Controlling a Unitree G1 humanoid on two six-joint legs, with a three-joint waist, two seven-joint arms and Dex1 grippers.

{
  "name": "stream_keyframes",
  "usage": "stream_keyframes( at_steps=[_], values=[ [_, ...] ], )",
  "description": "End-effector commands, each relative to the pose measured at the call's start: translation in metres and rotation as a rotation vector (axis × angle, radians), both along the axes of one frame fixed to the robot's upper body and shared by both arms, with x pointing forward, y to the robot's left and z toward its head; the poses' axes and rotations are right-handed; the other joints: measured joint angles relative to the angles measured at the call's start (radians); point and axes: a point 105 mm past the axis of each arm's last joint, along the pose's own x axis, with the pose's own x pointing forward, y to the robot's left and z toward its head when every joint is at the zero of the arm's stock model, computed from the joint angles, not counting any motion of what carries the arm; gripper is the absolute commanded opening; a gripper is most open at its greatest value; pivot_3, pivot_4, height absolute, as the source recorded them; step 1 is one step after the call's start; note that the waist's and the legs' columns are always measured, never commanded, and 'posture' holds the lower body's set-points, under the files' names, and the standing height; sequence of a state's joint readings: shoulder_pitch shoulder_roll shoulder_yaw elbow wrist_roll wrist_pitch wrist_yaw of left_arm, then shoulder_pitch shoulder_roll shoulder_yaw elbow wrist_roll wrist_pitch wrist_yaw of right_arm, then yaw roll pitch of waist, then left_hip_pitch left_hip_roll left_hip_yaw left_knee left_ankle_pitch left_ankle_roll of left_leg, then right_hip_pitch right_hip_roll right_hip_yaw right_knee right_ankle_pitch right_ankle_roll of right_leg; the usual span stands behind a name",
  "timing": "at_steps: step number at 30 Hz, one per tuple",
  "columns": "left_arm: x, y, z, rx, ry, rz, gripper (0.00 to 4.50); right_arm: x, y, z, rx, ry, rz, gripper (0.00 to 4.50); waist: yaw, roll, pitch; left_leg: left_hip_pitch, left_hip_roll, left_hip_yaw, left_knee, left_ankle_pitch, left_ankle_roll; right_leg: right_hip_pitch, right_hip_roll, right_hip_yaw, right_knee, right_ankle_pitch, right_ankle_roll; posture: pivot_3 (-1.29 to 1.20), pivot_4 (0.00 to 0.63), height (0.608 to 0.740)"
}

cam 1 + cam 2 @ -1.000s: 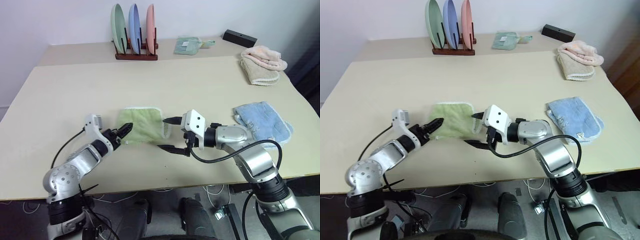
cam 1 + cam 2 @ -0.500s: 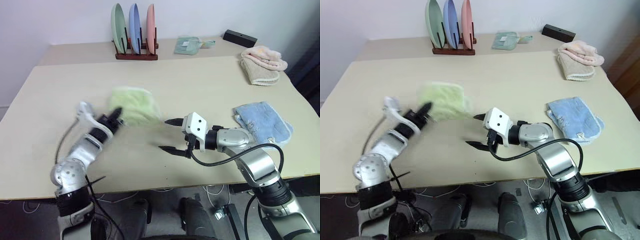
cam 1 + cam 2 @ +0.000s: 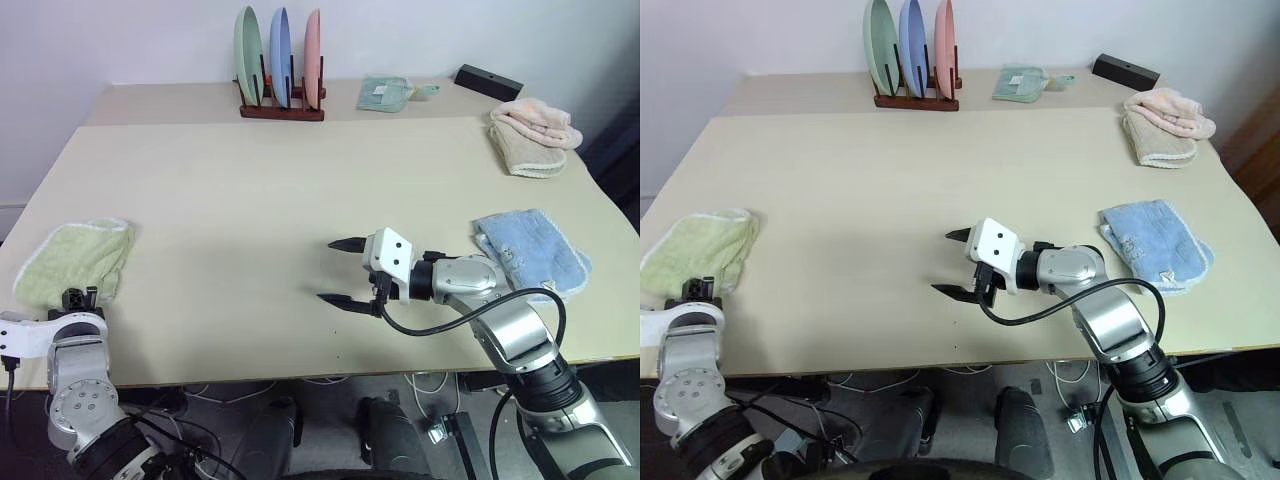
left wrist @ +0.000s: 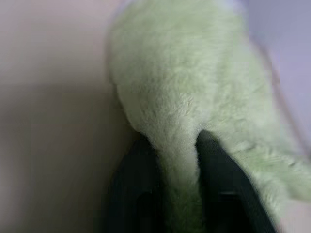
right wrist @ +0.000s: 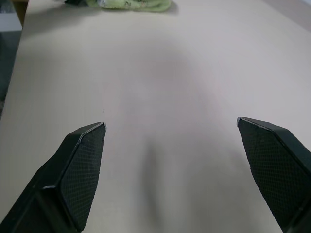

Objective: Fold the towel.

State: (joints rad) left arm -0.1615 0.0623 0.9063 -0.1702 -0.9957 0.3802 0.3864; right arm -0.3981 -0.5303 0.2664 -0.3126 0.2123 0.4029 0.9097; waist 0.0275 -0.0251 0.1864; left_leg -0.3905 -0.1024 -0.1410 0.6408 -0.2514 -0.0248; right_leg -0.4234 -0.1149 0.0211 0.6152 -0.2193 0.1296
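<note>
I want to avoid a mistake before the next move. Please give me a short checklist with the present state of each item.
1. Towel lies on the table, at its left edge: ok.
2. Towel is folded neatly: cannot tell, it looks bunched.
3. Left pincer has towel cloth between its fingers: ok.
4. Right pincer is open and holds nothing: ok.
5. Right pincer is near the towel: not ok, it is mid-table.
6. Blue towel lies apart from the work: ok.

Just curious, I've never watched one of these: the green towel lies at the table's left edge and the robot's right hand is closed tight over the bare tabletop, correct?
Not quite. The right hand is wide open, its two black fingers spread far apart over the bare table, as the right wrist view shows. The green towel does lie at the table's left edge.
</note>
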Motion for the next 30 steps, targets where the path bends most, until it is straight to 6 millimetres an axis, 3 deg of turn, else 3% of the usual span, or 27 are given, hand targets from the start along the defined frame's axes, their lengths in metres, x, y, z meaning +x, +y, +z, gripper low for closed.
stream_keyframes(
  at_steps=[1,4,7,10,12,16,19,21,25,30],
  values=[
    [-0.017,0.012,0.013,0.023,-0.023,0.078,3.01,0.002,-0.002,0.008,-0.003,-0.043,0.010,4.43,-0.001,0.000,0.000,0.000,0.000,0.000,0.000,0.000,0.000,0.000,0.000,0.000,0.000,0.000,0.000,0.00,0.150,0.740],
    [-0.031,0.023,0.028,0.080,-0.021,0.133,4.42,0.003,-0.005,0.007,-0.010,-0.039,0.011,4.43,-0.012,0.000,0.000,0.000,0.001,0.000,0.000,0.000,0.000,-0.001,0.001,0.000,0.000,0.000,0.000,0.00,0.150,0.740],
    [-0.036,0.031,0.073,0.351,0.005,0.103,4.42,0.012,-0.008,0.010,0.008,-0.032,-0.018,4.43,-0.018,-0.001,0.000,0.000,0.003,0.001,0.000,0.000,0.000,-0.002,0.002,0.001,0.000,0.000,0.000,0.00,0.150,0.740],
    [-0.019,0.013,0.106,0.596,0.026,-0.064,4.42,0.025,-0.015,0.014,0.026,-0.045,-0.085,4.43,-0.012,-0.001,0.000,0.000,0.004,0.002,0.000,0.000,0.000,-0.001,0.004,0.001,0.000,0.001,-0.002,0.00,0.150,0.740],
    [0.007,-0.031,0.119,0.871,0.087,-0.338,4.42,0.040,-0.026,0.016,0.045,-0.057,-0.182,4.43,-0.009,0.000,-0.001,0.000,0.004,0.002,0.000,0.000,-0.001,0.000,0.004,0.001,-0.001,0.000,-0.005,0.00,0.150,0.740],
    [0.031,-0.112,0.102,1.198,0.141,-0.778,4.42,0.059,-0.053,0.020,0.146,-0.001,-0.359,4.43,-0.011,0.002,0.000,0.000,0.003,0.004,0.000,0.000,0.000,0.001,0.004,0.001,-0.001,0.000,-0.006,0.00,0.150,0.740],
    [0.036,-0.140,0.089,1.281,0.144,-0.912,4.42,0.065,-0.071,0.017,0.154,0.015,-0.428,4.43,-0.023,0.002,0.000,0.000,0.004,0.004,-0.004,0.000,0.000,-0.003,0.003,0.002,-0.001,0.000,-0.005,0.00,0.150,0.740],
    [0.041,-0.162,0.073,1.323,0.138,-1.032,4.42,0.064,-0.093,0.009,0.126,0.029,-0.491,4.43,-0.026,0.003,0.000,0.001,0.006,0.005,-0.009,0.001,-0.001,-0.005,0.004,0.004,-0.001,0.002,-0.003,0.00,0.150,0.740],
    [0.046,-0.180,0.058,1.292,0.084,-1.151,4.42,0.057,-0.118,0.003,0.120,0.054,-0.560,4.43,-0.024,0.005,0.001,0.000,0.009,0.006,-0.011,0.001,-0.002,-0.007,0.007,0.003,-0.001,0.002,-0.004,0.00,0.150,0.740],
    [0.050,-0.181,0.050,1.282,0.078,-1.198,4.42,0.049,-0.124,-0.002,0.112,0.063,-0.585,4.43,-0.025,0.005,0.001,0.001,0.010,0.006,-0.010,0.001,-0.002,-0.006,0.009,0.004,-0.002,0.003,-0.005,0.00,0.150,0.740]
  ],
)
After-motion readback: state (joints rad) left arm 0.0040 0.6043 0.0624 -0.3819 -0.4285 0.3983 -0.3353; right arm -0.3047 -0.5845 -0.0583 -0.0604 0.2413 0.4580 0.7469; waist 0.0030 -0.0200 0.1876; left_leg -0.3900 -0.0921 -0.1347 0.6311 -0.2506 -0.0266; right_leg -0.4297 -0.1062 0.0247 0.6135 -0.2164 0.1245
